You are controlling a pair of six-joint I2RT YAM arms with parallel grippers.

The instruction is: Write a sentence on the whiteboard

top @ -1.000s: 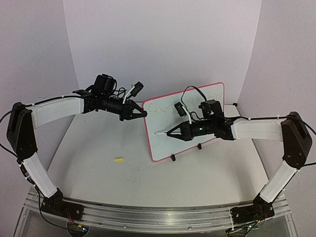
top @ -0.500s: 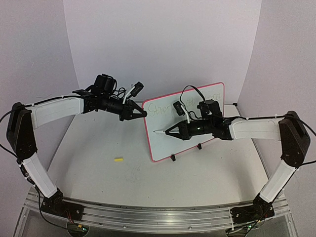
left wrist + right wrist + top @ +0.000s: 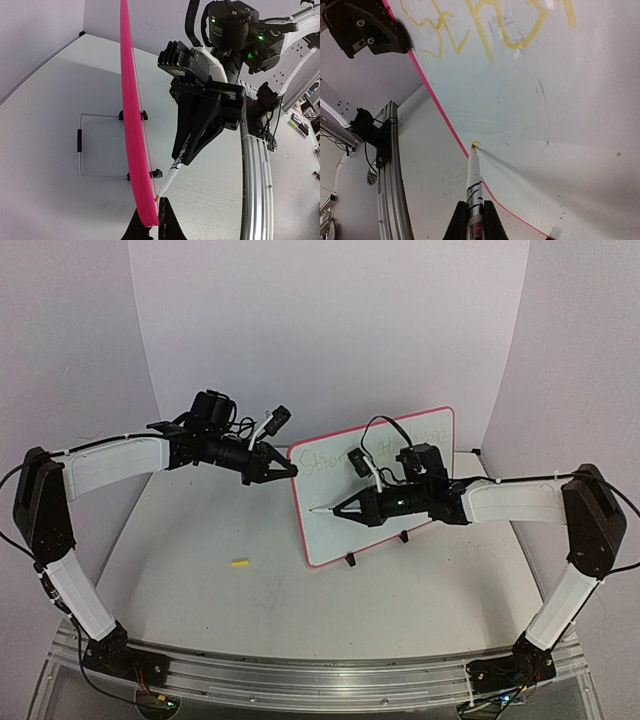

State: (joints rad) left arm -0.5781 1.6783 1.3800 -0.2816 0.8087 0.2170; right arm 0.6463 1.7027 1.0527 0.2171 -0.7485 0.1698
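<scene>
Though unclear overhead, marker touching whiteboard

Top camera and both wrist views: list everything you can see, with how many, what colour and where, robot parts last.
whiteboard: one, white with a pink-red rim, standing tilted mid-table
sentence: one, yellow handwriting, upper part of the board
marker: one, white body, held by the right arm, tip against the board near its left rim
wire stand: one, grey wire with black feet, behind the board
small piece: one, yellow, on the table left of the board
table: one, white, under everything
left gripper: one, black, clamped on the board's rim
right gripper: one, black, shut on the marker
</scene>
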